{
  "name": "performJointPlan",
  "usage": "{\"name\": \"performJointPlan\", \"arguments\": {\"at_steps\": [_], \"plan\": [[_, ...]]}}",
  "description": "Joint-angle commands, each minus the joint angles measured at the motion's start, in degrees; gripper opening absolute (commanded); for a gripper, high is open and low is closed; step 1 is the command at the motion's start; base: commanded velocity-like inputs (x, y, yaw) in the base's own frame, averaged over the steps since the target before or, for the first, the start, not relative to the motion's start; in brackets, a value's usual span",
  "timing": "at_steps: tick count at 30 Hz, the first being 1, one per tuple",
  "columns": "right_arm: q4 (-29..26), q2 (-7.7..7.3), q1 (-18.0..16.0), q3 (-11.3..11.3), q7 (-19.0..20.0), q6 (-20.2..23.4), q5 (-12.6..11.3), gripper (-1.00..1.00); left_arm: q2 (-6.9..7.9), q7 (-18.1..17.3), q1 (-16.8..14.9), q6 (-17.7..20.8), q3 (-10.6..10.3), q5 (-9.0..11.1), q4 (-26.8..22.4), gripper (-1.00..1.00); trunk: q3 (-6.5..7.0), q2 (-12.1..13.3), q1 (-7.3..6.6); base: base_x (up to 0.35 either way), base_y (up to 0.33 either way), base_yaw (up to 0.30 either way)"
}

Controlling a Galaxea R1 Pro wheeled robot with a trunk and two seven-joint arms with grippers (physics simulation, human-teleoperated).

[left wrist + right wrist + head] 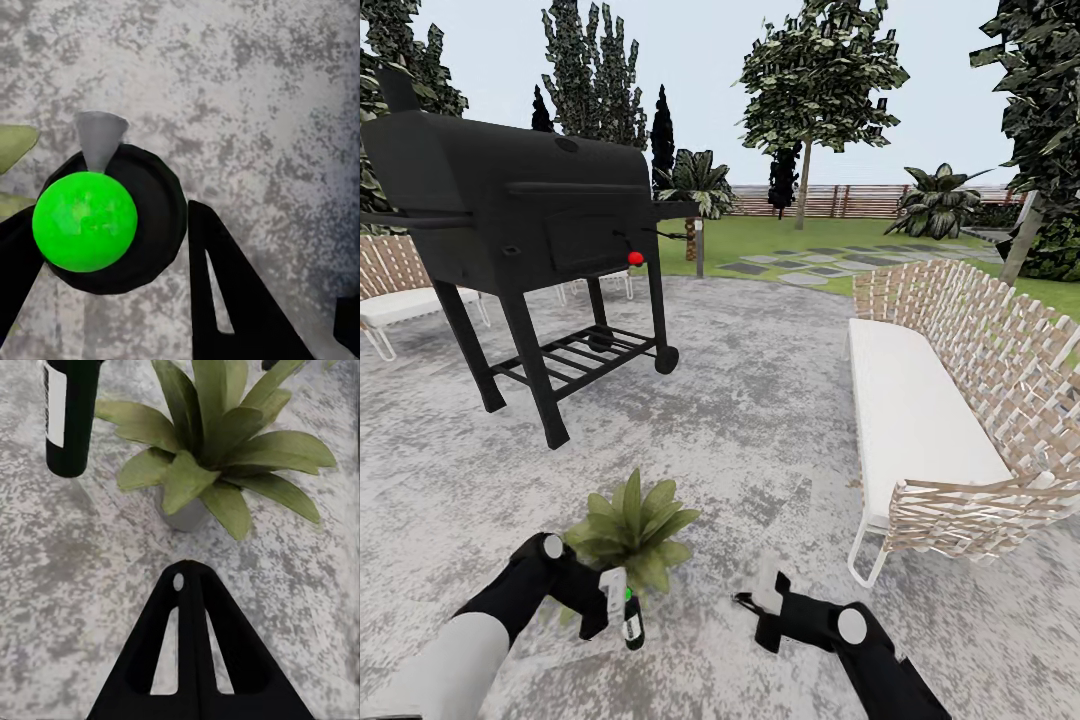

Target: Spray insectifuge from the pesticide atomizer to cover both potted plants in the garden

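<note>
Down low at the front, the left gripper [608,605] has its fingers closed around the pesticide atomizer [631,617]. The bottle hangs down from the grip, whitish part up and dark body down, so its long side runs up and down. From the left wrist camera a round green cap [85,221] sits on the bottle's dark end [150,225], with 2 black fingers [232,292] pressed close beside it and the grey paving [247,97] underneath.

Just past the bottle, a little further from the robot, stands 1 potted plant [632,527], a low bunch of pointed green leaves on the paving. The left arm is the nearer one to it. My guess is that the spray must go forward and a bit down to wet the leaves.

Next comes the right gripper [765,600], which holds nothing; I cannot tell how wide its fingers are. Its camera looks at the same plant [217,450] in its small grey pot [184,514], with the dark bottle [69,416] hanging close to the leaves.

Far off, left to right, are a black grill [520,215] and a white woven bench [920,400].
</note>
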Motion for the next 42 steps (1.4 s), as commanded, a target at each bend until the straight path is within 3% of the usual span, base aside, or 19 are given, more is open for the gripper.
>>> {"name": "performJointPlan", "arguments": {"at_steps": [1, 4, 5, 8, 11, 12, 16, 19, 23, 25, 27, 28, 32, 36, 38, 42], "plan": [[-0.03, -0.74, -0.02, -0.12, 0.05, -0.39, 0.57, -1.00, -1.73, -0.07, -0.01, -0.56, 0.41, -0.27, -0.08, -1.00, -0.05, -0.02, -0.01, 0.000, 0.000, 0.000], [0.03, -3.66, -0.02, -2.07, 0.05, -0.46, 0.57, -1.00, -0.60, -0.07, -0.01, -0.53, 0.85, -0.27, -0.15, -1.00, -0.05, -0.02, -0.01, 0.000, 0.000, 0.000], [0.07, -4.74, -0.02, -3.67, 0.05, -0.47, 0.57, -1.00, -0.14, -0.07, -0.01, -0.51, 0.91, -0.28, -0.17, -1.00, -0.05, -0.02, -0.01, 0.000, 0.000, 0.000], [1.27, -6.40, -0.01, -8.17, -0.03, -0.45, 0.62, -1.00, 1.00, -0.07, -0.01, -0.48, 0.96, -0.27, -0.18, -1.00, -0.05, -0.02, -0.01, 0.000, 0.000, 0.000], [4.35, -7.07, -0.01, -12.50, -0.44, -0.47, 0.78, -1.00, 2.20, -0.07, -0.01, -0.47, 0.97, 0.59, -0.19, -1.00, -0.05, -0.02, -0.01, 0.000, 0.000, 0.000], [5.29, -7.21, -0.01, -14.43, -1.00, -0.48, 0.84, 1.00, 2.55, -0.07, -0.01, -0.47, 0.97, 1.14, -0.19, -1.00, -0.05, -0.02, -0.01, 0.000, 0.000, 0.000], [6.75, -7.33, -0.01, -19.13, -3.71, -0.55, 0.91, 1.00, 3.44, -0.07, -0.01, -0.48, 0.97, 1.88, -0.35, -1.00, -0.05, -0.02, -0.01, 0.000, 0.000, 0.000], [7.83, -7.35, -0.01, -20.43, -4.62, -0.50, 0.93, 1.00, 3.82, -0.07, 0.05, -0.32, 0.97, 1.90, -0.20, -1.00, -0.05, -0.02, -0.01, 0.000, 0.000, 0.000], [14.12, -7.37, -0.01, -20.82, -6.70, -0.62, 0.93, 1.00, 4.46, 0.04, 0.15, 0.04, 0.99, 1.99, -0.12, -1.00, -0.05, -0.02, -0.01, 0.000, 0.000, 0.000], [18.81, -7.37, -0.01, -20.82, -11.66, -0.66, 0.92, 1.00, 4.74, 0.19, 0.16, 0.24, 1.30, 2.03, -0.09, -1.00, -0.05, -0.02, -0.01, 0.000, 0.000, 0.000], [24.48, -7.32, -0.01, -20.77, -19.50, -0.74, 0.87, 1.00, 4.79, 0.66, 0.16, 0.38, 3.22, 2.06, -0.09, -1.00, -0.05, -0.02, -0.01, 0.000, 0.000, 0.000], [28.87, -7.27, -0.01, -20.75, -26.62, -0.82, 0.78, 1.00, 4.70, 1.22, 0.16, 0.45, 5.93, 2.05, -0.11, -1.00, -0.05, -0.02, -0.01, 0.000, 0.000, 0.000], [40.20, -6.75, -0.01, -20.79, -44.60, -1.31, 0.32, 1.00, 4.52, 1.86, 0.17, 1.25, 14.64, 1.63, -0.49, -1.00, -0.05, -0.02, -0.01, 0.000, 0.000, 0.000], [43.84, -5.58, -0.01, -20.89, -50.26, -2.99, -0.93, 1.00, 4.70, 1.94, 0.17, 7.39, 16.83, 1.35, -0.82, -1.00, -0.05, -0.02, -0.01, 0.000, 0.000, 0.000], [44.40, -4.95, -0.01, -20.90, -51.16, -3.61, -4.00, 1.00, 4.73, 1.91, 0.17, 10.44, 16.82, 1.26, -0.99, -1.00, -0.05, -0.02, -0.01, 0.000, 0.000, 0.000], [44.59, -4.81, -0.01, -20.87, -51.56, -3.86, -10.23, 1.00, 4.64, 1.92, 0.11, 12.03, 16.67, 1.18, -1.01, -1.00, -0.05, -0.02, -0.01, 0.000, 0.000, 0.000]]}}
